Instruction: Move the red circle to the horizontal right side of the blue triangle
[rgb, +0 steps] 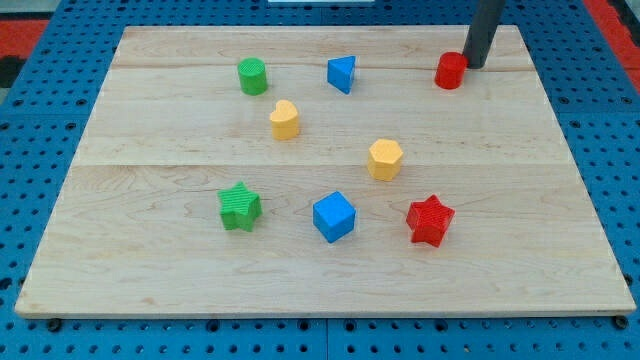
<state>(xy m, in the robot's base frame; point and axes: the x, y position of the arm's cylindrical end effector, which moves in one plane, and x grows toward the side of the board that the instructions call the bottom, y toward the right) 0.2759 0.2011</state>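
One wooden board (150, 120) is taking up most of the view, lying on a blue pegboard surface (40, 150). One dark rod (486, 30) is coming down from the view's top right, and my tip (474, 66) is sitting just beside the red circle (450, 71), at its right edge; whether the two are touching cannot be told. The rod is a plain pusher with nothing to open or close, and it is holding nothing.

Eight blocks are lying on the board. Two are red: the red circle near the view's top right, and a red star (430, 220) toward the bottom right. Two are blue: the blue triangle (342, 74) along the top, well to the left of the red circle and roughly level with it, and a blue cube (334, 217) at the bottom centre. Two are green: a green cylinder (253, 76) at the top left and a green star (240, 207) at the lower left. Two are yellow: a yellow heart (285, 119) below the green cylinder and a yellow hexagon (385, 159) near the centre.
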